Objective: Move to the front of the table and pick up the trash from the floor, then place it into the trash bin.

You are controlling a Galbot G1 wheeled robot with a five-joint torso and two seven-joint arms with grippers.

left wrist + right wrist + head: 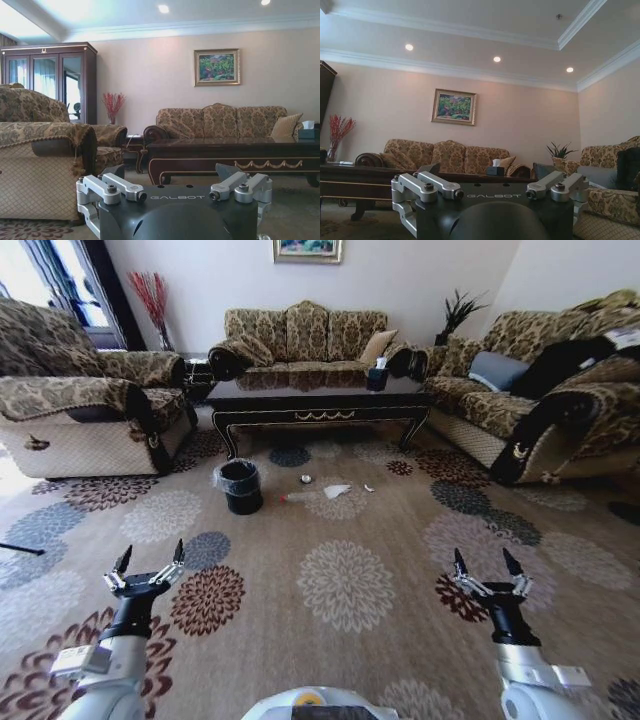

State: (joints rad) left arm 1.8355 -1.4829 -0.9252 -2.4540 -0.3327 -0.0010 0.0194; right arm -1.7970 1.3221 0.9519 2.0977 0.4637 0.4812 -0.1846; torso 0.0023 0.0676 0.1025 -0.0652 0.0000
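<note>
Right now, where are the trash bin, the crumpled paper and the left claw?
trash bin (241,487), head view, black side wall.
crumpled paper (336,491), head view, its middle.
left claw (150,559), head view, between the fingertips.

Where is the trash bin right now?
In the head view, the trash bin stands on the carpet left of centre, before the coffee table's left end, with the litter to its right.

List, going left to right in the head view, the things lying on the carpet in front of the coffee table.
trash bin → plastic bottle → small silvery piece → crumpled white paper → small white scrap
</note>
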